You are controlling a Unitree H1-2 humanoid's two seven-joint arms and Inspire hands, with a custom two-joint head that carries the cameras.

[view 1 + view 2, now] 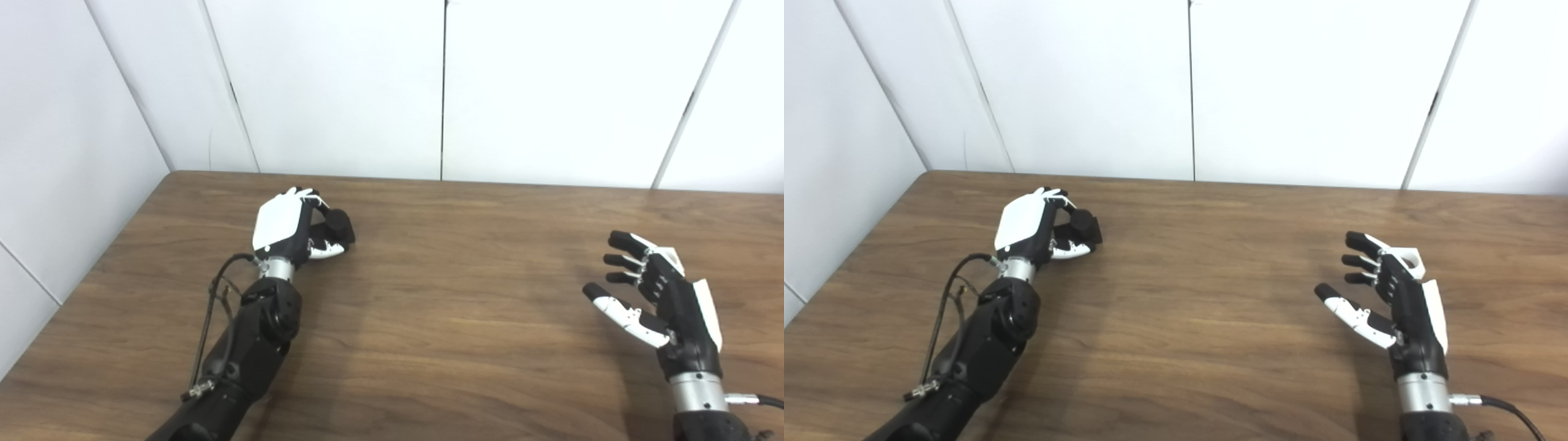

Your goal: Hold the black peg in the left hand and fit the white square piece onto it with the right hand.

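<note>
Left hand (293, 226) was seen closed around the peg (339, 224), which was black and stubby. The peg's round end was left showing past the fingers, on the side toward the right hand. The thumb (324, 249) was set under it, the other fingers curled over the top. Whether the peg rested on the table (429, 318) or was lifted just clear could not be told from either view. The grip was judged a holding one: peg kept exposed and turned inward so that a part could be pushed onto it from the right.

Right hand (658, 294) was held well apart from the left, palm turned inward, fingers spread wide, nothing held. Its fingertips (617, 237) were pointed toward the left hand. It was judged to be waiting, or readied for a grasp.

The white square piece was seen in both views, partly behind the right hand. No such piece was seen between the hands or beyond the left hand.

Stage was judged early: the peg half of the task was in hand, the fitting not begun. The next need was judged to be picking up the piece with the right hand.
</note>
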